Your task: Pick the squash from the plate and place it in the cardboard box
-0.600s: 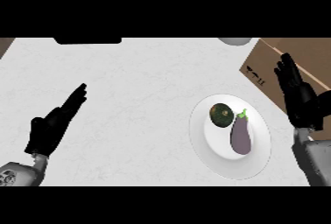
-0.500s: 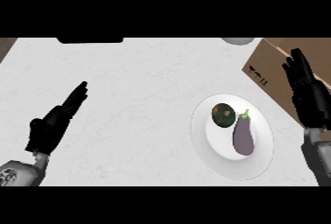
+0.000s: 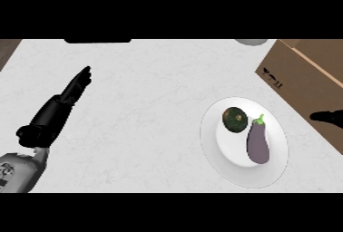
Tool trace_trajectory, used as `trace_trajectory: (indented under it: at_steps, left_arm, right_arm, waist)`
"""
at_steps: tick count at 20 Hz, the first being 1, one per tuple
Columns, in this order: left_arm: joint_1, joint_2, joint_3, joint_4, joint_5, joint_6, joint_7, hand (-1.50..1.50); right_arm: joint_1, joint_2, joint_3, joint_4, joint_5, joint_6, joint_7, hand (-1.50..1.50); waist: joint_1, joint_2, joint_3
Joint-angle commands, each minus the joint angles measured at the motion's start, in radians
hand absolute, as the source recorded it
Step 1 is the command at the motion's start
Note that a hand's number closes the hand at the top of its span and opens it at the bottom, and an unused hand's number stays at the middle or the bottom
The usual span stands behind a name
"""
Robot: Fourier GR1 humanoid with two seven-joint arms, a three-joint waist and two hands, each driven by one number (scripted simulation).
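**A:** Where is the squash?

**B:** The squash (image 3: 234,119) lies on the far half of the plate (image 3: 224,152), just beside the green cap of the eggplant (image 3: 258,145). It is to the left of the right robot hand (image 3: 327,116), near it but apart. It is well apart from the left robot hand (image 3: 57,108), off to that hand's right.

**A:** Which way does it point?

**B:** It is a dark green oval, and its long axis runs roughly away from the robot. I cannot tell which end has the stem. The eggplant lies much the same way, cap at the far end.

**A:** And the hands?

**B:** The left one is flat open with straight fingers, resting at the left of the counter (image 3: 147,136) and holding nothing. Only a dark sliver of the right one shows, at the view's edge in front of the cardboard box (image 3: 311,68), so I cannot tell whether it is open or closed.

**A:** Why that arrangement?

**B:** As I judge it, the box stands on the right hand's side, so that hand suits both the pick and the short carry. The left is parked clear. A grasp across the squash's short axis looks easiest.
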Motion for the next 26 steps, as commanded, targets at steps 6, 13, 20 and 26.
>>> trace_trajectory:
  at_steps: [6,13,20,26]
  left_arm:
    - [-0.022,-0.036,-0.001,0.020,-0.039,-0.016,-0.004,0.00]
    - [0.008,-0.031,0.009,0.018,-0.040,-0.053,-0.032,0.00]
    - [-0.035,-0.087,0.006,0.064,-0.082,-0.043,-0.048,0.00]
    - [-0.038,-0.079,0.046,0.009,-0.059,-0.077,0.017,0.00]
  right_arm:
    - [0.049,-0.114,0.063,0.017,0.281,0.043,-0.310,-1.50]
    - [-0.008,-0.234,0.222,-0.149,0.463,0.156,0.012,-1.50]
    - [0.005,-0.198,0.404,-0.370,0.629,0.266,0.274,-1.50]
    - [-0.091,-0.074,0.532,-0.399,0.726,0.403,0.549,-1.50]
  waist:
    - [0.012,0.005,0.001]
    - [0.028,0.000,-0.002]
    - [0.010,0.000,0.000]
    - [0.026,0.002,0.000]
